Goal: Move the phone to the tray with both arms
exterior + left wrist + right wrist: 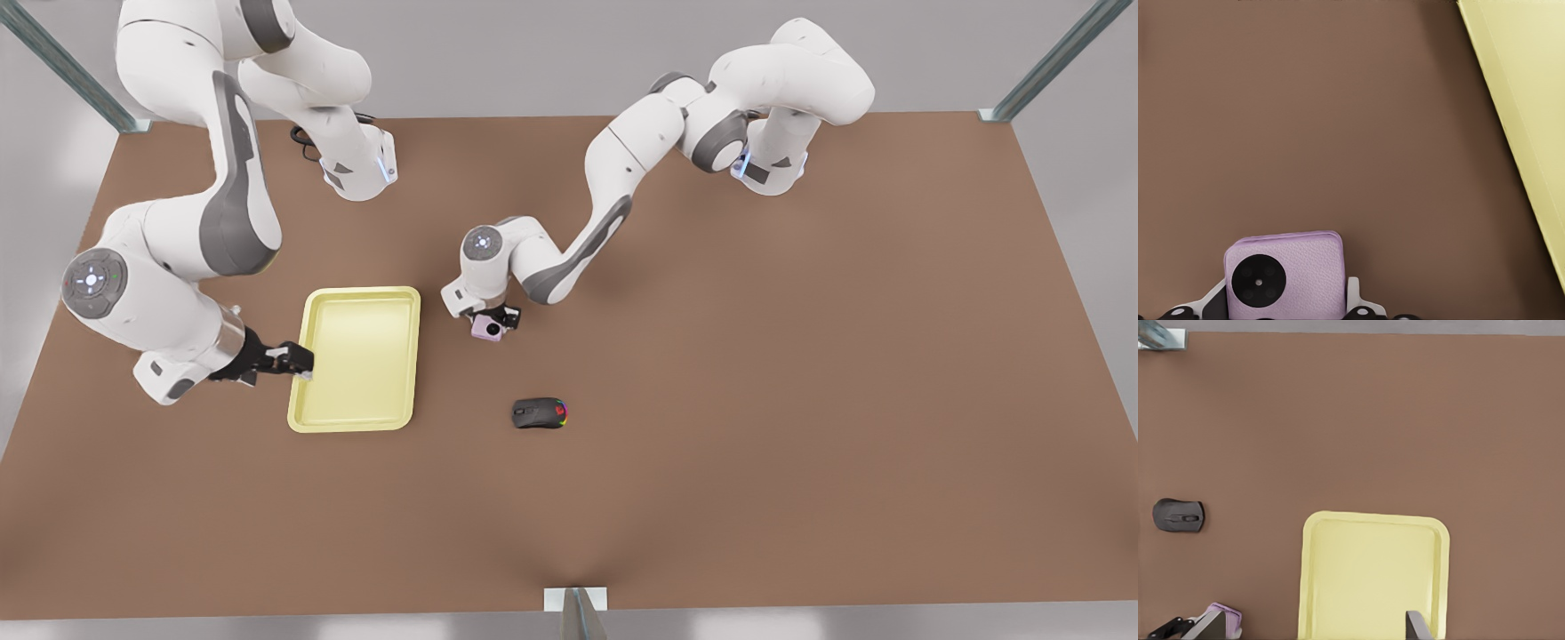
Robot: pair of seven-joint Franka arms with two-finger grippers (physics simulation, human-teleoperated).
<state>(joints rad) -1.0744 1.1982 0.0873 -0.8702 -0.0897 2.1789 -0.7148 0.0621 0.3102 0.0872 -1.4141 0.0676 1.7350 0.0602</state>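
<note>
Left claw is clamped on the phone: in the left wrist view the pink slab sits between the two fingers, camera circle facing up. Phone is near the tray's edge on the front view's right, not over it; whether it's lifted off the bench or resting on it I can't tell.

Right claw is at the tray's opposite rim, fingers wide open above it, not gripping it. In its wrist view the tray runs away from that claw.

Mouse lies well apart, not involved.

Step in hand: transport. Next move needs the left arm to hand the phone to the right arm, then release and move away
</note>
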